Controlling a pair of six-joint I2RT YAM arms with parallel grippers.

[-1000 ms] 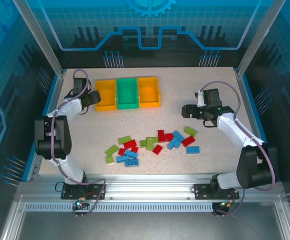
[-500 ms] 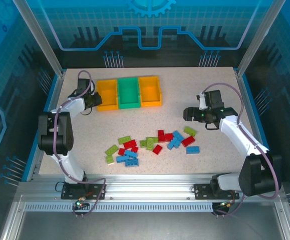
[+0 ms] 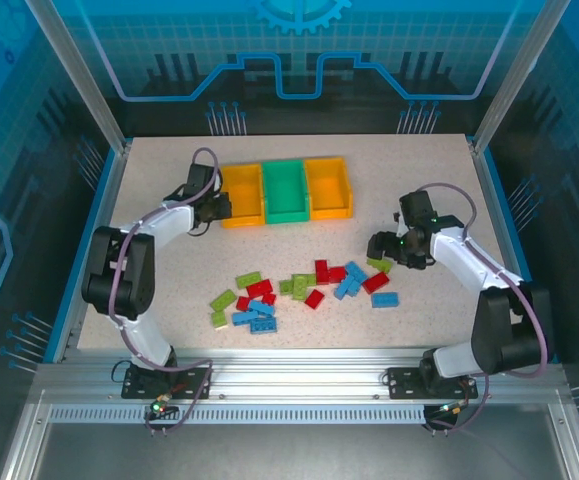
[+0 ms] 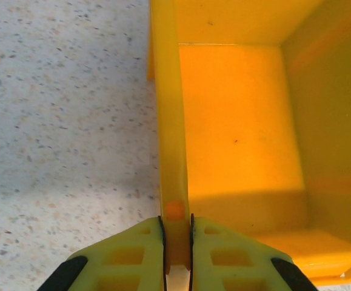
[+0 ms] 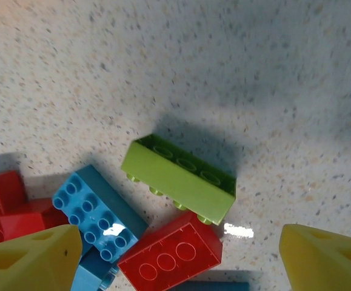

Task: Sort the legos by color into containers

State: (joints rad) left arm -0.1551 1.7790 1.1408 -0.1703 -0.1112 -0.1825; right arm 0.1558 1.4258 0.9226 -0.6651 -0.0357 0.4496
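Left end effector (image 4: 175, 225) clamps orange-yellow plastic bin (image 4: 168, 121), 9 o'clock wall; right end effector (image 5: 175, 245) wide over lime-green plastic brick (image 5: 178, 179).

Bright, even overhead light on speckled table (image 3: 419, 170); blue tint over enclosure walls (image 3: 19, 120). Top view sharp throughout. Right wrist: soft dark shadow above lime brick (image 5: 178, 179), white glare spot beside red brick (image 5: 169, 254). Left wrist: shaded band across near floor of orange bin (image 4: 242, 139).
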